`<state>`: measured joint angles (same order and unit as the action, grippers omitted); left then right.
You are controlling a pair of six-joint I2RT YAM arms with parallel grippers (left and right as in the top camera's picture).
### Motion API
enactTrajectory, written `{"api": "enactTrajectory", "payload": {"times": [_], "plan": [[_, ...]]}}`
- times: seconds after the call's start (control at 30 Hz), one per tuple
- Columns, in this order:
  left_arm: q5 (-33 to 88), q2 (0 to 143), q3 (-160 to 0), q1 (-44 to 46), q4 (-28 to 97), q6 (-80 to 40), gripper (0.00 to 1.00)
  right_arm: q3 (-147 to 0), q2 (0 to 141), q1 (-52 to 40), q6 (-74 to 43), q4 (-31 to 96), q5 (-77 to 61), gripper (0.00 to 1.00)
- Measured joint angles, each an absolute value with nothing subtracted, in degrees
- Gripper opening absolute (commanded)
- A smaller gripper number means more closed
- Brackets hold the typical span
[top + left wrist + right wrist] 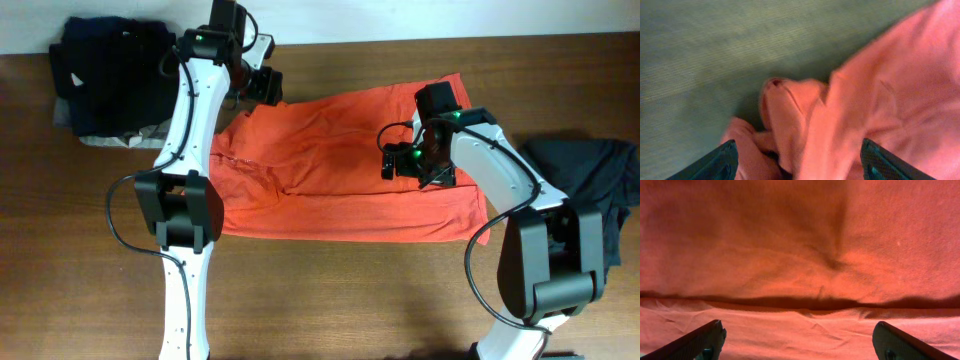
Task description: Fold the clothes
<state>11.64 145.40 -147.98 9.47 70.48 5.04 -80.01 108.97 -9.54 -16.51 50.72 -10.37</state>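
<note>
Item 1: orange garment (340,170). It lies spread across the middle of the wooden table (330,300), long side running left to right, reaching toward the far edge. The cloth is plain orange and mostly flat, with a seam line near its left end and a low crease running along its length.

Item 2: my left gripper (265,85). It sits at the garment's far-left corner, near the table's far edge. Its fingers (720,162) are spread wide and clamp nothing. Between them the corner of the cloth (900,90) is bunched and curled over.

Item 3: my right gripper (395,160). It hangs over the garment's right half, jaws parted and released. Below it the cloth (790,240) shows a puckered dimple and a shadowed fold edge.

Item 4: pile of dark clothes (110,70), far-left corner.

Item 5: dark garment (590,180), right edge.
</note>
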Motion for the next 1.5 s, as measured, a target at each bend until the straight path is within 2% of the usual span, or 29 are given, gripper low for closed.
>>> {"api": "enactTrajectory", "payload": {"times": [0.2,0.5,0.93,1.0,1.1,1.17,1.27,1.5], "plan": [[9.0,146.6,-148.0,8.4,65.6,1.8,0.77,-80.0,109.0,-9.5,-16.5,50.9,-10.4,0.99],[18.9,155.8,-148.1,5.0,65.1,-0.1,0.79,-80.0,109.0,-9.5,-16.5,51.1,-10.4,0.99],[29.8,156.1,-148.1,7.2,63.5,-0.1,0.78,-80.0,109.0,-9.5,-16.5,51.2,-10.4,0.99],[31.2,156.1,-148.1,7.2,63.5,-0.1,0.67,-80.0,109.0,-9.5,-16.5,51.2,-10.4,0.99],[33.1,156.1,-148.1,7.1,63.5,0.3,0.36,-80.0,109.0,-9.5,-16.5,51.3,-10.4,0.99],[34.2,156.1,-148.1,7.0,63.5,0.3,0.25,-80.0,109.0,-9.5,-16.5,51.4,-10.4,0.99],[35.0,156.1,-148.1,7.0,63.5,0.3,0.13,-80.0,109.0,-9.5,-16.5,51.6,-10.4,0.99],[35.4,156.1,-149.3,7.1,67.1,0.4,0.01,-80.0,109.0,-9.5,-16.5,51.6,-10.4,0.99]]}}
